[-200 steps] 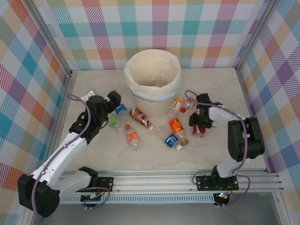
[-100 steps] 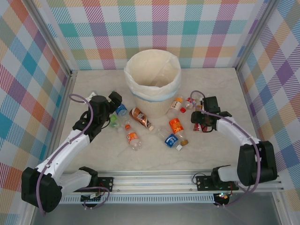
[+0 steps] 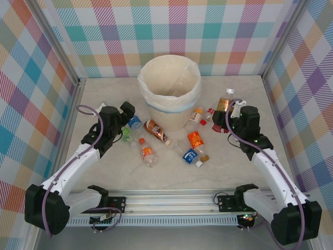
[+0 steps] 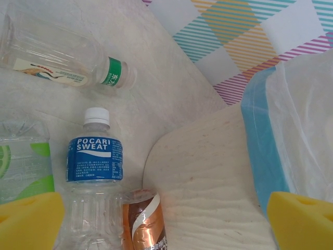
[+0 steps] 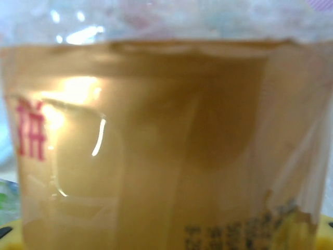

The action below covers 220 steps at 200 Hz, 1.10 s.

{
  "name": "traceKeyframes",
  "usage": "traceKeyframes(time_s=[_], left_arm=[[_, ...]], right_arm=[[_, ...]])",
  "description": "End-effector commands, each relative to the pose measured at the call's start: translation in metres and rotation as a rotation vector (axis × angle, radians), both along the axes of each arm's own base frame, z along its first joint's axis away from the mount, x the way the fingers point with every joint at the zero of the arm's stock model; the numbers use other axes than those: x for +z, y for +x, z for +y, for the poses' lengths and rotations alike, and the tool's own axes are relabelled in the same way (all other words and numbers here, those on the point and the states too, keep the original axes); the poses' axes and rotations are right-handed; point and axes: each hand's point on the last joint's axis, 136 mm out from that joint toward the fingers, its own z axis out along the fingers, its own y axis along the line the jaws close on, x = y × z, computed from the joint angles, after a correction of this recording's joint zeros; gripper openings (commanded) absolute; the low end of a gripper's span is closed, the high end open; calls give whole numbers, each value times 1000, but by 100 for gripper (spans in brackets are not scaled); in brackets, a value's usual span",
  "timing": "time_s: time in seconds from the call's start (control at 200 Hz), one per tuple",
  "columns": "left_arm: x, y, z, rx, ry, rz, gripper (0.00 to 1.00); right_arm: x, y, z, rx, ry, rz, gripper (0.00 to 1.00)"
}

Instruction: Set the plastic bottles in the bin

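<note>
Cream-white bin: standing at the far middle of the table, lined with a white bag whose pale blue edge is showing around the outside.
Right gripper: clamping a tan-labelled bottle just right of the bin and outside its rim, with the white cap pointing far. In the right wrist view the tan label is sitting right against the lens.
Left gripper: hovering near the bin's left wall, with its yellow pads spread wide apart and gripping nothing.
Pocari Sweat bottle: lying on the table between the pads, cap pointing away from the camera.
Neighbours: a green-labelled bottle is lying to its left, a brown-labelled bottle is touching its right side, and a green-capped bottle is lying farther off.
Loose bottles: an orange-labelled bottle and a blue-labelled bottle are lying on the near side of the bin, and a small orange one is lying left of them.
</note>
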Motion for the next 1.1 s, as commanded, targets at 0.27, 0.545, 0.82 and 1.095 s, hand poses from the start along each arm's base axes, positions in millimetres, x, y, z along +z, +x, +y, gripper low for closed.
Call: traceKeyframes(time_s=[0.27,0.545,0.82,1.095], left_arm=[[-12,-6,11,30,-28,11,100],[-16,-18,19,44,-32,18,100],[-20,-37,33,78,-24,14,100],[-26,-45,36,70,-34,21,100]], right_arm=[[176,4,73,408,269,-324,49],[205,52,131,565,224,-309,51],[178,102,166,541,83,-241,52],[132,128,193,527,-68,-115,53]])
